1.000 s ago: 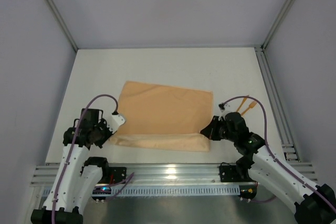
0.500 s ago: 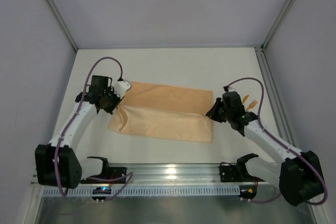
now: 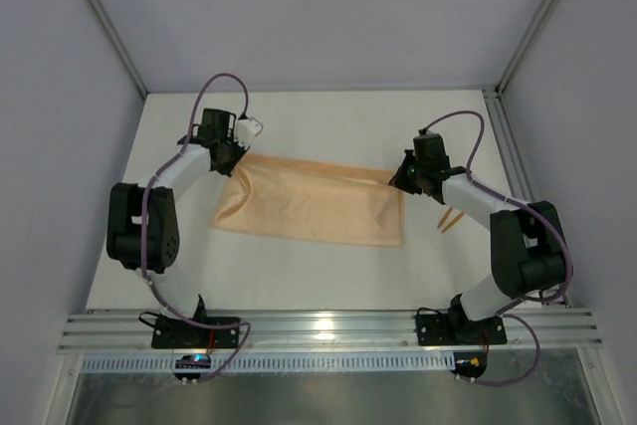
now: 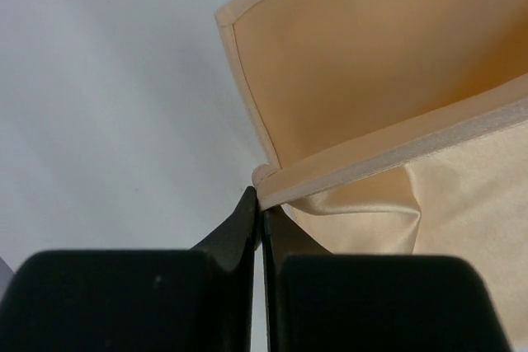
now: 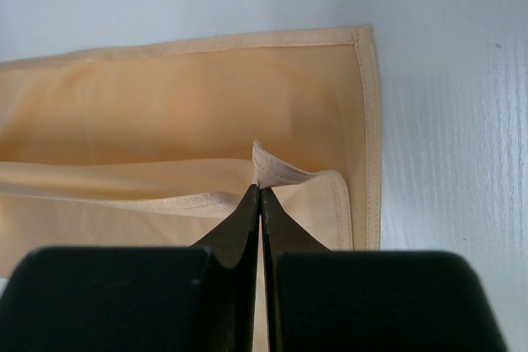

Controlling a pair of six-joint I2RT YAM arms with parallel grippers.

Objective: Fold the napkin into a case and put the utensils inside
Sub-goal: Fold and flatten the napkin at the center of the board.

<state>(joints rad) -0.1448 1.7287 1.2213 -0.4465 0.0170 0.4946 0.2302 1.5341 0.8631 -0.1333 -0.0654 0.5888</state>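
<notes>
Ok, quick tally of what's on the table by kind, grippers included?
napkin: 1
utensils: 2 showing, partly hidden
grippers: 2, left gripper and right gripper, both shut on the napkin
Total: 5

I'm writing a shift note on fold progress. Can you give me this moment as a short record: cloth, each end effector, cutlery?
cloth: soft peach-orange fabric napkin, one layer folded over, lying on the white table
left end effector: shut on the upper layer's left corner hem
right end effector: shut on the upper layer's right corner hem
cutlery: thin bright-orange plastic utensils, off the napkin's right edge, partly hidden by the right arm
case: not yet formed
</notes>
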